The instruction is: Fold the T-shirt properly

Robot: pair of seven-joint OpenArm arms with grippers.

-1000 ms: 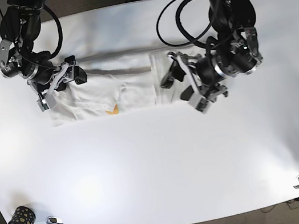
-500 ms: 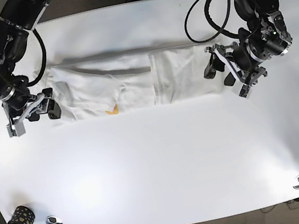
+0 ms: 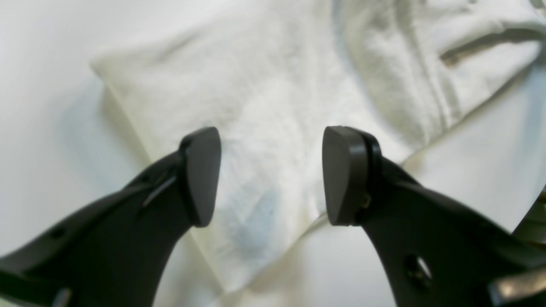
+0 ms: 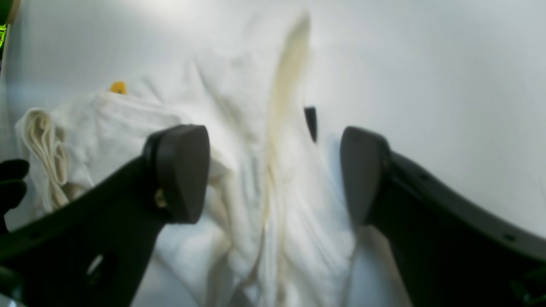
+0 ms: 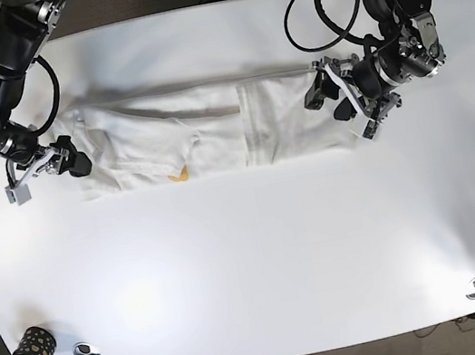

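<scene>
Wrist views blurred; left hand (image 3: 271,175) and right hand (image 4: 273,170) both spread over T-shirt (image 5: 211,131) ends.

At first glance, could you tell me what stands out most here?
A white T-shirt lies stretched in a long band across the far half of the white table. The left gripper and right gripper sit open at its opposite ends, holding nothing.

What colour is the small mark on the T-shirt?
Orange-yellow mark on the white T-shirt; clearest in the base view.
</scene>
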